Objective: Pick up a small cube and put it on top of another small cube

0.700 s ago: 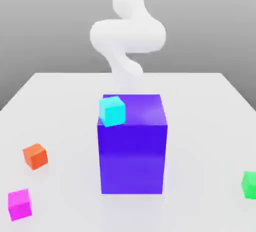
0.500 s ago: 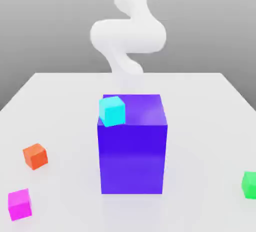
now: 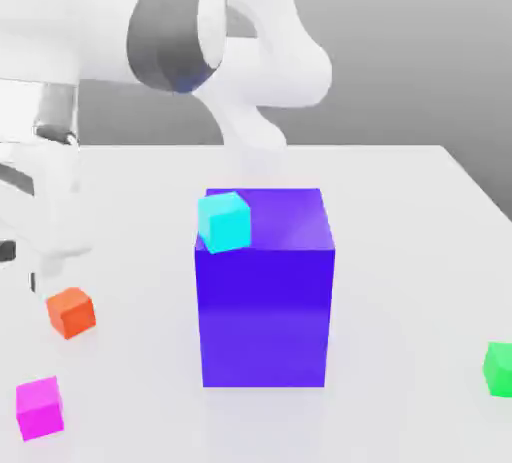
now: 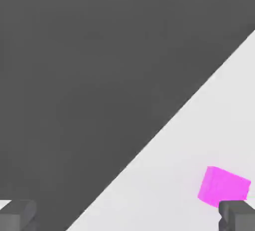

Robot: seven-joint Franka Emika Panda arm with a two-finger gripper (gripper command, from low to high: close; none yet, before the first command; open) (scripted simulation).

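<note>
White tabletop (image 3: 400, 211) is seen under a grey backdrop. At its near corner on the exterior view's left lies the small magenta cube (image 3: 39, 407), an orange cube (image 3: 70, 312) just beyond it. The green cube (image 3: 498, 368) sits well apart, at the right edge. A cyan cube (image 3: 223, 221) rests on the big blue-violet block (image 3: 265, 301). The gripper (image 4: 127, 215) is spread wide, nothing held; the magenta cube (image 4: 223, 186) is seen near one fingertip (image 4: 239, 216).

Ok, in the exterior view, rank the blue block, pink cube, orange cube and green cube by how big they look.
1. Blue block, far the largest.
2. Pink cube, orange cube and green cube look alike; nearness to the camera blurs any ranking.
</note>
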